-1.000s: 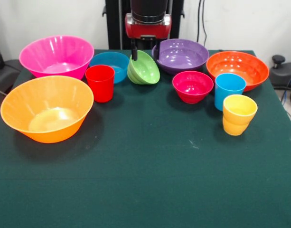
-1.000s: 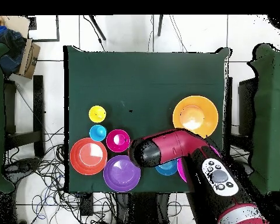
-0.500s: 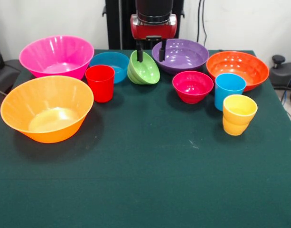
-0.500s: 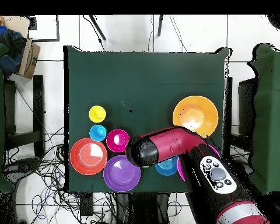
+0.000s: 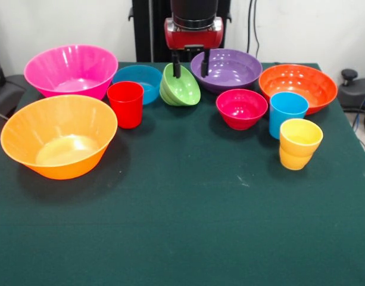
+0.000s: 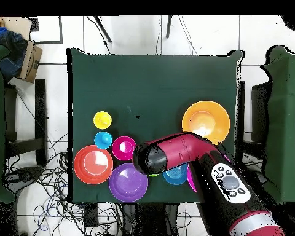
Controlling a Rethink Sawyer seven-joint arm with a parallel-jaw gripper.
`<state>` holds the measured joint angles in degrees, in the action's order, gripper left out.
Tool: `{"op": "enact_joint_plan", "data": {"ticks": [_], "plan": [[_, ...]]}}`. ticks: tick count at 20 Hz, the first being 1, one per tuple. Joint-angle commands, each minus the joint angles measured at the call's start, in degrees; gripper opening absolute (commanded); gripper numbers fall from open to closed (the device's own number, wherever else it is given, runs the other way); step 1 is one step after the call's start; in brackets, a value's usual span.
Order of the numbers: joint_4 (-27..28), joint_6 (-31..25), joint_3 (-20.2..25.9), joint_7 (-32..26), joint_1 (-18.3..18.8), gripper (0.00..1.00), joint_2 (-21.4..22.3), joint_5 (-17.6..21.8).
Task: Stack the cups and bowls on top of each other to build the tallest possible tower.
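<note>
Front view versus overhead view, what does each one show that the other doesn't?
Only the front view shows the open gripper over the tilted green bowl, the red cup and the whole pink bowl. Only the overhead view shows the arm covering them, plus floor cables. Both show the yellow cup, purple bowl and orange bowl.

Gripper (image 5: pixel 190 67) hangs vertically from the red wrist, fingers apparently spread apart
</note>
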<state>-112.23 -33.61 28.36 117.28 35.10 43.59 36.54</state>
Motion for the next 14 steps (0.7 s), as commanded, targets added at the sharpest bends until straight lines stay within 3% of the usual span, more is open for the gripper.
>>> {"op": "enact_joint_plan", "data": {"ticks": [1, 14], "plan": [[1.9, -5.2, 2.1, -9.7, -0.5, 1.0, -1.8, 2.8], [0.8, -2.2, 1.0, -6.5, -0.5, 1.0, -1.3, 3.1]]}}
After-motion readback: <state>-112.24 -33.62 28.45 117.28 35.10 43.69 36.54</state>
